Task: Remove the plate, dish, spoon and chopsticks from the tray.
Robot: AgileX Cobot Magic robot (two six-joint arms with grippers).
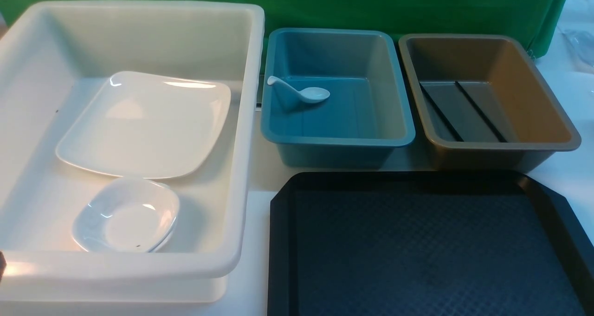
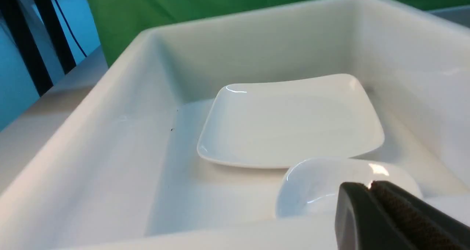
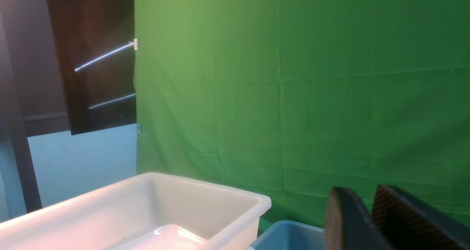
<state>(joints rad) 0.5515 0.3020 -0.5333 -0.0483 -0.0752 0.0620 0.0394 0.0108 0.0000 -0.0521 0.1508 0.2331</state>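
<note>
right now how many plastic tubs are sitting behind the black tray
2: a blue rectangular plastic tub on the left, a brown rectangular plastic tub on the right. None looks hidden.

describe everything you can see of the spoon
The spoon is a small glossy white ceramic soup spoon with a deep oval bowl and a short curved handle. It lies in the blue tub, near its left wall, bowl on the floor and open side up, handle rising toward that wall. No gripper touches it.
</note>
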